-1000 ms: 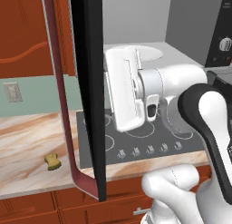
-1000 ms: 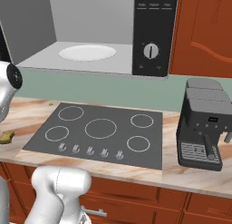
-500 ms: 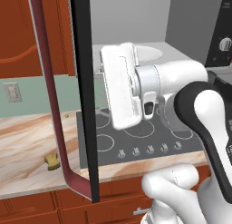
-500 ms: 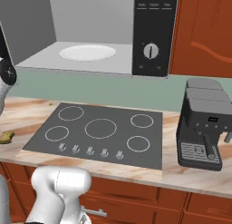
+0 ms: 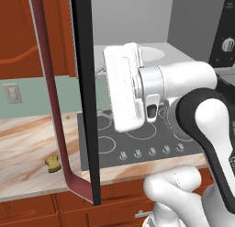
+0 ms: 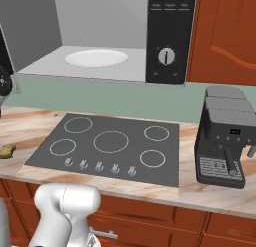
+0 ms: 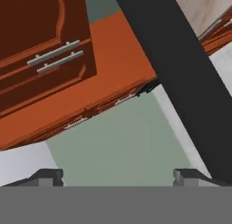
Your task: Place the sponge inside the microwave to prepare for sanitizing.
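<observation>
The microwave [image 6: 105, 38] hangs above the cooktop [image 6: 107, 146] with its door [image 5: 85, 97] swung fully out toward the base cameras. In the left base view the door shows edge-on as a tall black bar crossing the frame from top to near the bottom, with a dark red curved handle [image 5: 55, 111] bowing out on its left. The grey cavity stands exposed, with the white round plate [image 6: 96, 58] on its floor and the black knob panel [image 6: 167, 38] to its right.

The sponge [image 5: 53, 163] lies on the marble-patterned counter [image 5: 27, 152], left of the cooktop and near the front edge; in the left base view it sits to the left of the door and its handle, with the robot's wrist on the door's other side. In the right base view the sponge [image 6: 7, 150] shows at the far left edge.

The gripper [image 7: 118, 175] is spread wide, its two dark fingertips [image 7: 47, 177] well apart with nothing between them. The hand view looks at pale green wall, red-brown cabinet fronts with bar pulls [image 7: 56, 55], and the black door edge running diagonally.

A black coffee machine [image 6: 226, 136] stands on the counter right of the cooktop. Red-brown wooden cabinets [image 6: 225, 36] flank the microwave, and matching drawers run below the counter. A white wall outlet [image 5: 13, 93] sits on the green backsplash.
</observation>
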Controlling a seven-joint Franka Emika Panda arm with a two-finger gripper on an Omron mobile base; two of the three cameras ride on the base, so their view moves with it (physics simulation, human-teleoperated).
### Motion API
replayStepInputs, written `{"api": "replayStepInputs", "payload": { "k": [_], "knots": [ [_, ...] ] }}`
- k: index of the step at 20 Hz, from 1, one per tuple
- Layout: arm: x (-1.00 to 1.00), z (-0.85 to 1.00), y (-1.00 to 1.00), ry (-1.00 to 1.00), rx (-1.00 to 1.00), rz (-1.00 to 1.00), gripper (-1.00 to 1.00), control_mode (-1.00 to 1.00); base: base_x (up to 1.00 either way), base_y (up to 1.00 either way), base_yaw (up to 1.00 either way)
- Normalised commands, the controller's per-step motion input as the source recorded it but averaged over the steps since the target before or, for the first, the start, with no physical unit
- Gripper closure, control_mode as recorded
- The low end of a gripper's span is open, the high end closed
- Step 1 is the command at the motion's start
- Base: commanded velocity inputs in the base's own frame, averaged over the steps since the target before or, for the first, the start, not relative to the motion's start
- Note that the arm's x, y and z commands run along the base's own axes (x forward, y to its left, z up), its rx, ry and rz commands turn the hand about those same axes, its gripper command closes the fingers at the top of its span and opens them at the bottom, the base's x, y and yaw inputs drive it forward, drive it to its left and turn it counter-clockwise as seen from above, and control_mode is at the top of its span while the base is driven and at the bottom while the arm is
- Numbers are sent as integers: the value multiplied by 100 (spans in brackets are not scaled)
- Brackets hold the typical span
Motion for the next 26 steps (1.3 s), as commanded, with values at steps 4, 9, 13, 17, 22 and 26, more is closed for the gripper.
{"api": "replayStepInputs", "payload": {
  "k": [4, 9, 13, 17, 22, 26],
  "knots": [
    [0, 0, -47, 0, -14, 0, -100, -100, 0, 0, 0],
    [1, -7, -59, -5, -21, 0, -100, -100, 0, 0, 0],
    [2, -39, -41, -15, -34, 0, -100, -100, 0, 0, 0],
    [1, -80, -34, -23, -33, 5, -100, -100, 0, 0, 0],
    [23, -98, -35, -27, -29, 7, -100, -100, 0, 0, 0],
    [49, -100, -32, -31, -26, 12, -100, -100, 0, 0, 0]
  ]
}}
